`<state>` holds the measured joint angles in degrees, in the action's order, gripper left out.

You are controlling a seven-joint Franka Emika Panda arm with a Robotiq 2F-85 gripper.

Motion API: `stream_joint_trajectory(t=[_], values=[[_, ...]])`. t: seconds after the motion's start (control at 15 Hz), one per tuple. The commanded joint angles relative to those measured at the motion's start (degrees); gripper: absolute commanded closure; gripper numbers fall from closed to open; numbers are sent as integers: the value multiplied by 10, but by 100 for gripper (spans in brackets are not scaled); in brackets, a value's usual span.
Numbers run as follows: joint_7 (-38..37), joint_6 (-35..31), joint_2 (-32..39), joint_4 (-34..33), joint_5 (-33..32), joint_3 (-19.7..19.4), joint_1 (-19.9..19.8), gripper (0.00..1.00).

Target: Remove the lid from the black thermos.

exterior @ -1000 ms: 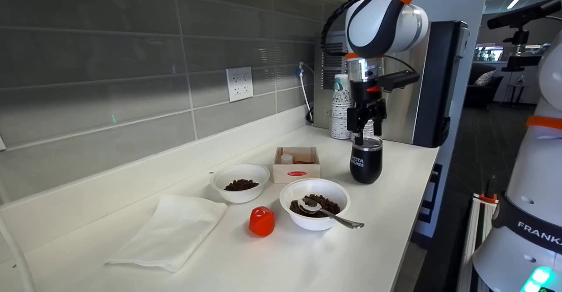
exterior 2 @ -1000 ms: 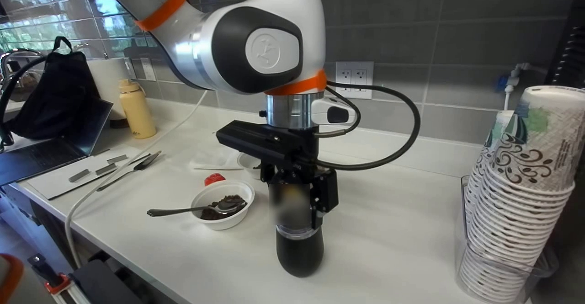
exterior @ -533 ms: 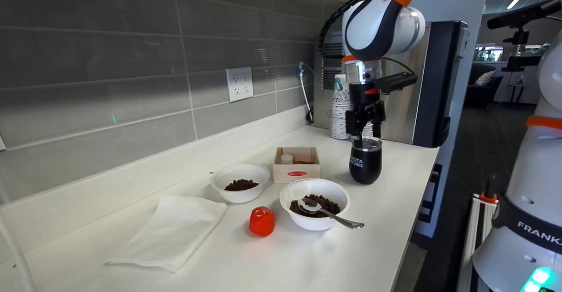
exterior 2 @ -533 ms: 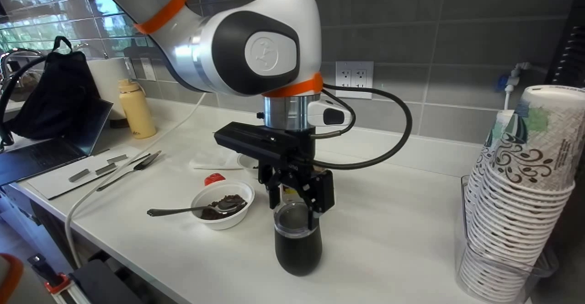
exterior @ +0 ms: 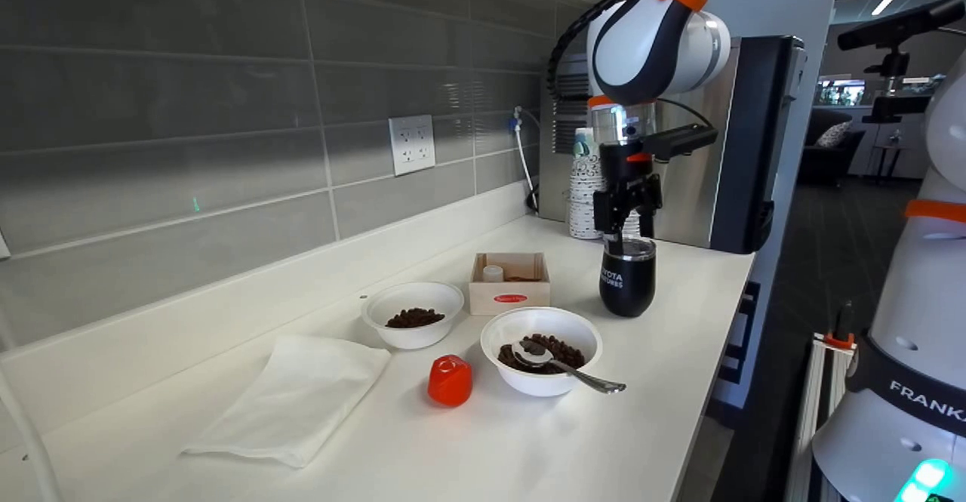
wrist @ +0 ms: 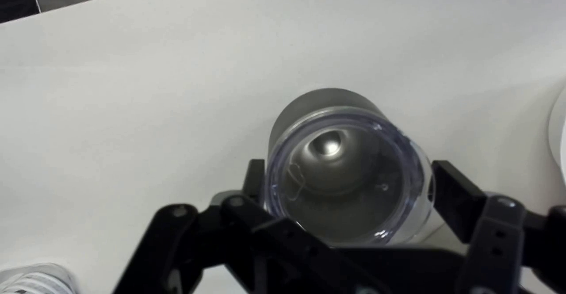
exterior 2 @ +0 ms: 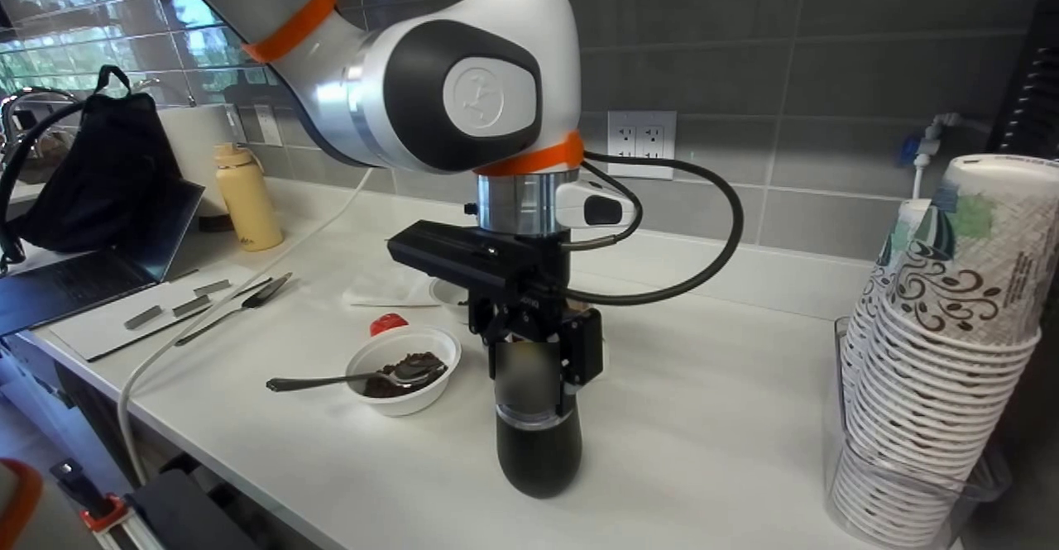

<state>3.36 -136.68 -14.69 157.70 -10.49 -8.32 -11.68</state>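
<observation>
The black thermos (exterior: 629, 287) stands upright on the white counter and shows in both exterior views (exterior 2: 539, 455). The lid (exterior: 639, 247) looks transparent rather than black and sits on the thermos's mouth. In the wrist view the lid (wrist: 342, 183) has a purplish rim, and the thermos's wall (wrist: 309, 101) shows behind it. My gripper (exterior: 632, 240) points down from above with its jaws wide apart. In the wrist view the gripper (wrist: 349, 179) has one finger on each side of the lid, touching or nearly so. I cannot tell whether they press on it.
A white bowl (exterior: 494, 330) with brown bits and a spoon stands near the thermos. A wooden box (exterior: 510, 292), another white bowl (exterior: 392, 302), a red cup (exterior: 450, 381) and a napkin (exterior: 294, 396) lie beyond. Stacked paper cups (exterior 2: 935, 385) stand nearby. The counter edge (exterior: 702, 419) runs alongside.
Over the last second my gripper has lowered a little and shifted slightly. The thermos has shifted very slightly too. In the last half second almost nothing has moved.
</observation>
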Motion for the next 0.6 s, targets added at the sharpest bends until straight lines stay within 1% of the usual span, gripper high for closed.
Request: stream_joint_trajectory(t=[0.0,0.53], values=[[-1,5,-10,-1,-7,0,1,33],[21,13,-64,-3,1,-4,2,33]])
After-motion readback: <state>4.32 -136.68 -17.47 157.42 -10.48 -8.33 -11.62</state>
